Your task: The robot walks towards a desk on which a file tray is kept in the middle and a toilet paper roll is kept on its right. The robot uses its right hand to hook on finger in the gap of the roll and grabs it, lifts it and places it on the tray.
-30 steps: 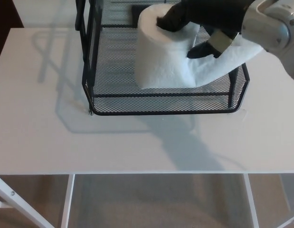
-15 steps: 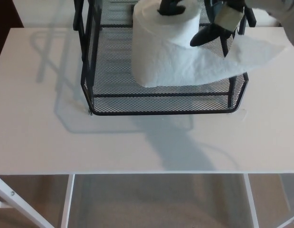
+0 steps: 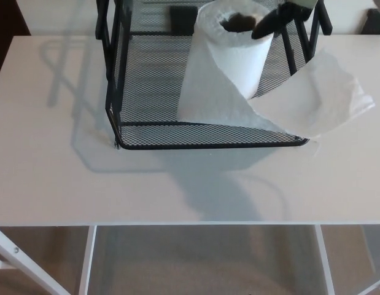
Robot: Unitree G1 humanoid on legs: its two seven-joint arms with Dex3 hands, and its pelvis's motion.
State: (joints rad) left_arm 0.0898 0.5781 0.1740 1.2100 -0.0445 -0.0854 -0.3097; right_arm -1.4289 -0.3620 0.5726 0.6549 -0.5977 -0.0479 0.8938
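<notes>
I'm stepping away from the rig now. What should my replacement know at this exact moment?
Left hand: not in view.
Right hand: only a dark fingertip shows at the top edge, at the rim of the toilet paper roll; grip unclear.
Roll: upright in the black mesh file tray, loose tail draped over the tray's right edge onto the desk.
Done: roll in tray.
Left: withdraw the hand.

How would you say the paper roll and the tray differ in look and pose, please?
The roll is white, soft and solid; the tray is black open wire mesh. The roll stands upright and tall; the tray is low and wide. The roll's loose sheet spills over the tray's right rim onto the desk. Both sit mid-desk.
</notes>
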